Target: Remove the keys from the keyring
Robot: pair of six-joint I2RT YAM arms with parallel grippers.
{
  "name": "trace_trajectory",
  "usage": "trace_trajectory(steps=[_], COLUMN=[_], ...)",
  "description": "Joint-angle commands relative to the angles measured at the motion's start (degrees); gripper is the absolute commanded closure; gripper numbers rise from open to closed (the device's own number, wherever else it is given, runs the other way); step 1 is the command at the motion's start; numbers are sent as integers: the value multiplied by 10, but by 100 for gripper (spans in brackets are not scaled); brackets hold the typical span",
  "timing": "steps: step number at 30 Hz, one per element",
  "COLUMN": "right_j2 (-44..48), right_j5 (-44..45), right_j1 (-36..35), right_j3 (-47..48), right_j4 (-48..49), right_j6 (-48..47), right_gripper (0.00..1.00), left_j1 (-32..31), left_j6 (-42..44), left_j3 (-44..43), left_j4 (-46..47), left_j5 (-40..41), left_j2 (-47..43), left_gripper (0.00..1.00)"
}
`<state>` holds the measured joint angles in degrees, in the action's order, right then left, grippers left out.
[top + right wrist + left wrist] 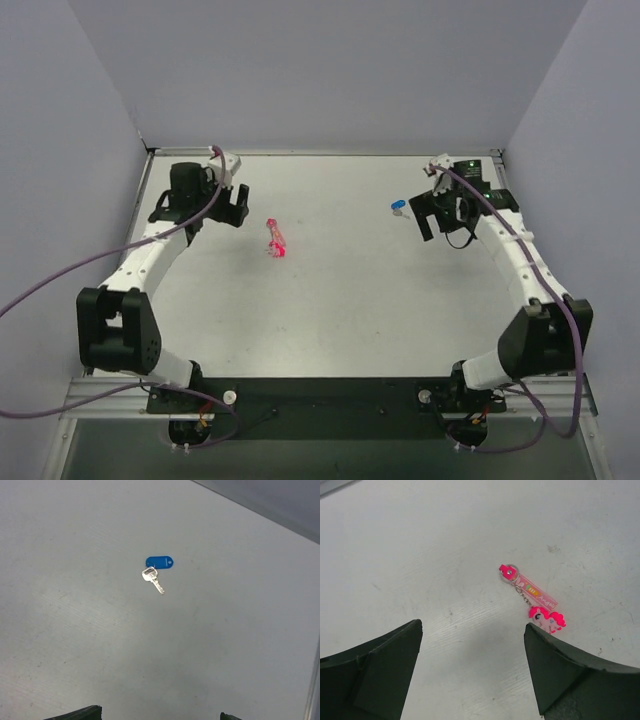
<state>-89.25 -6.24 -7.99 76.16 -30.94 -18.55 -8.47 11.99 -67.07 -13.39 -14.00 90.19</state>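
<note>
A pink bunch [276,241] lies on the table left of centre. In the left wrist view it is a thin silvery keyring [510,573] with a small pink head on it, a short chain, a pink tag [536,592] and a pink pony charm [548,618]. My left gripper [472,626] is open and empty, with the charm just beyond its right fingertip [540,645]. The silvery key [159,562], a blue tag beside it, lies apart at the back right [399,207]. My right gripper [159,713] is open and empty, well short of it.
The grey table [350,300] is walled on three sides. The left gripper [236,204] is left of the pink bunch and the right gripper [428,216] is just right of the silvery key. A wall edge [280,515] runs behind the silvery key.
</note>
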Motion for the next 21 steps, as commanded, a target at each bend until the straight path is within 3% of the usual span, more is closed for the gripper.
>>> trace_trajectory(steps=[1, 5, 9, 14, 18, 21], right_j2=[119, 261, 354, 422, 468, 494], right_j5=[9, -2, 100, 162, 149, 115], right_j1=[31, 114, 136, 183, 262, 284], right_j3=[-81, -196, -325, -384, -412, -418], right_j4=[55, 169, 253, 276, 300, 291], right_j6=[0, 35, 54, 97, 115, 127], right_gripper=[0, 0, 0, 0, 0, 0], left_j1=[43, 77, 117, 152, 171, 175], left_j6=[-13, -1, 8, 29, 17, 13], left_j3=[53, 103, 163, 191, 208, 208], left_j4=[25, -1, -9, -37, -18, -16], left_j5=[-34, -31, -40, -30, -66, -72], left_j2=[-115, -189, -255, -295, -304, -305], left_gripper=[7, 7, 6, 6, 6, 6])
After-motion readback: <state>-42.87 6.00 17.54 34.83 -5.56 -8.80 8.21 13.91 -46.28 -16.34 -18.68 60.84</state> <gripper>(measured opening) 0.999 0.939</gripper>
